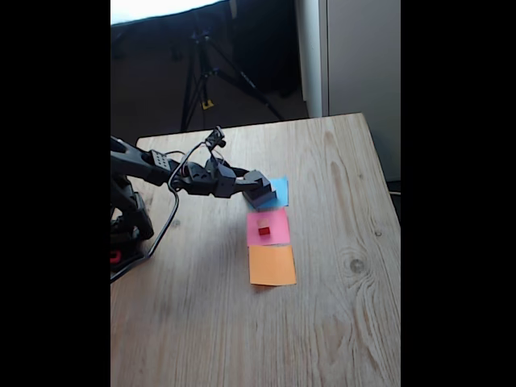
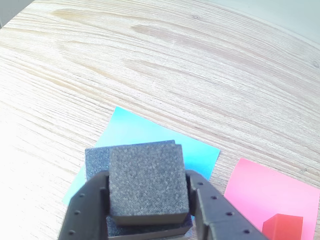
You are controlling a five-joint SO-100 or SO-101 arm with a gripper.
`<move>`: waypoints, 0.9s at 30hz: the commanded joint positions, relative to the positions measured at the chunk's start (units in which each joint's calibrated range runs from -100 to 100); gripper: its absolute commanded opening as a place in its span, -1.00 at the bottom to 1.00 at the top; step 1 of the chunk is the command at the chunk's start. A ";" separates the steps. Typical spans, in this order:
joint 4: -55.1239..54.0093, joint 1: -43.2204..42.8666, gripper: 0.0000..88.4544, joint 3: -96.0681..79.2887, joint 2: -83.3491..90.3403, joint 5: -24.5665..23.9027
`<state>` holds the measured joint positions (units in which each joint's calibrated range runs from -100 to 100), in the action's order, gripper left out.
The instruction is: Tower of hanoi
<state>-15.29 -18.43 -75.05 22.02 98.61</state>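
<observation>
In the wrist view a stack of dark grey blocks stands on the blue paper square [image 2: 145, 132]. My gripper [image 2: 149, 200] is shut on the top dark grey block [image 2: 147, 180], with one finger [image 2: 85, 210] on its left side and the other on its right. A wider dark block [image 2: 95, 160] shows beneath and behind it. The tiny red cube [image 2: 283, 227] sits on the pink paper square [image 2: 270, 192]. The fixed view shows my gripper [image 1: 260, 190] at the blue square [image 1: 280, 189], and the red cube [image 1: 264, 230] on the pink square [image 1: 276, 230].
An orange paper square [image 1: 272, 264] lies bare in front of the pink one. The arm's base [image 1: 129, 226] and its cable sit at the table's left edge. A tripod [image 1: 201, 72] stands on the floor behind the wooden table [image 1: 339, 306].
</observation>
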 commanded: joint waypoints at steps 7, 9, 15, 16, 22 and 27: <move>-1.50 -0.17 -0.45 0.69 0.09 -2.96; -1.83 0.00 -0.41 0.60 0.16 -3.29; -2.07 0.59 -0.35 1.96 1.45 -6.97; -1.83 0.75 -0.35 2.24 2.21 -7.98; 11.69 1.59 -0.35 6.15 11.59 -11.15; 28.53 1.84 -0.48 13.51 19.62 -16.67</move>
<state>3.60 -16.88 -68.27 35.44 85.42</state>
